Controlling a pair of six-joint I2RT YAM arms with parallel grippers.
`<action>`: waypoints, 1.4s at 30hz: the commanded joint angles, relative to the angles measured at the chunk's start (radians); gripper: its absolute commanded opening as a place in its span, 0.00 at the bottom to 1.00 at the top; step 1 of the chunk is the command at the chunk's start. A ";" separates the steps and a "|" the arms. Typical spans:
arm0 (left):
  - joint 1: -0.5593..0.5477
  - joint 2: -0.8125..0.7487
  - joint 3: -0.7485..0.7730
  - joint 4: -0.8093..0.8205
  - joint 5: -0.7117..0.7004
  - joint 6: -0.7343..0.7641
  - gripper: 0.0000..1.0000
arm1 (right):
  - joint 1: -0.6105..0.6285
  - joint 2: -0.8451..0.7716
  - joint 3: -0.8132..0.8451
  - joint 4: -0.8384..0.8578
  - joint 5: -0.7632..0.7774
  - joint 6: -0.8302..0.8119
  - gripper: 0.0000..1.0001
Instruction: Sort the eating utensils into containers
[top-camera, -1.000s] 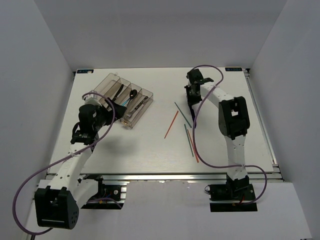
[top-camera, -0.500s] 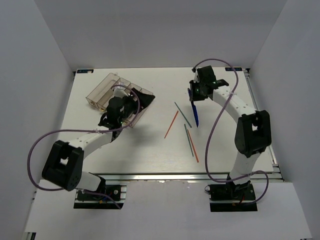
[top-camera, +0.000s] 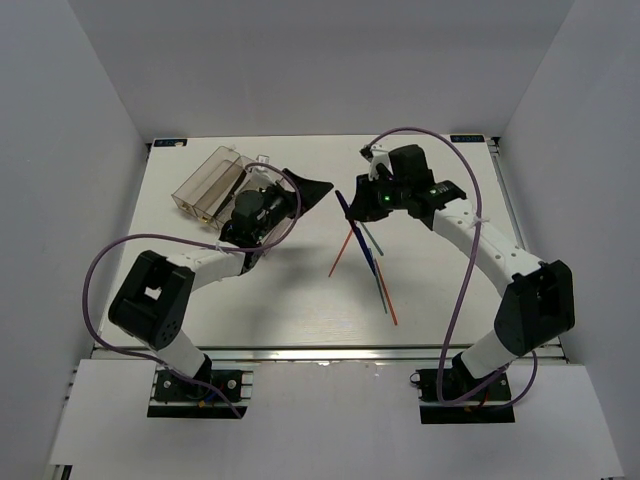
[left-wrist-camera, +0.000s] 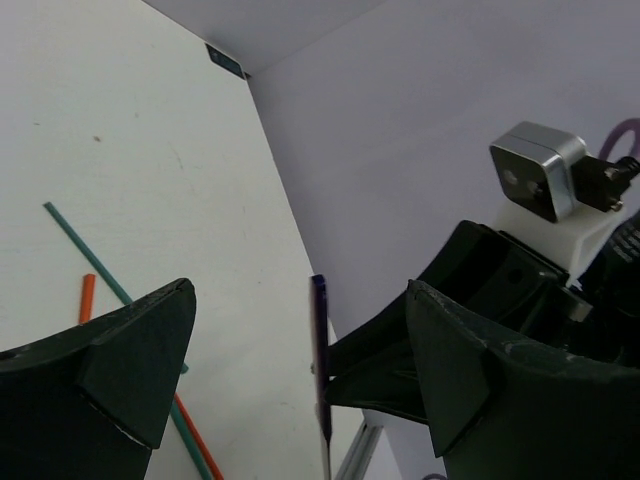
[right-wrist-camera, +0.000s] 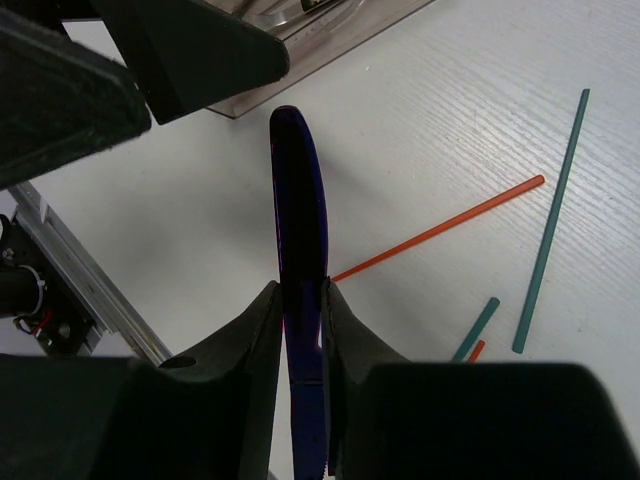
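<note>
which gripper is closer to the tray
Left. The left gripper is open just right of the tray; the right gripper is farther right, gripping the blue knife.

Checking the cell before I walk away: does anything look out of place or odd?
Thin orange and green chopsticks lie scattered, some side by side, on the white table, outside the smoky-brown clear plastic tray. The slim blue knife is off the table, pinched in the right end effector, facing the open left end effector.

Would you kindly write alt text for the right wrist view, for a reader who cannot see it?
The right gripper is shut on a blue knife above the white table. An orange chopstick and a green chopstick lie loose on it nearby.
</note>
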 joint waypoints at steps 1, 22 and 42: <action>-0.016 -0.007 -0.004 0.095 0.042 -0.039 0.94 | 0.022 -0.002 0.029 0.045 -0.032 0.020 0.00; -0.068 0.065 0.126 -0.157 0.026 0.020 0.00 | 0.170 0.022 0.076 0.059 0.252 0.043 0.00; 0.403 0.325 1.073 -1.108 0.015 1.348 0.00 | -0.004 -0.504 -0.433 0.104 0.267 0.039 0.89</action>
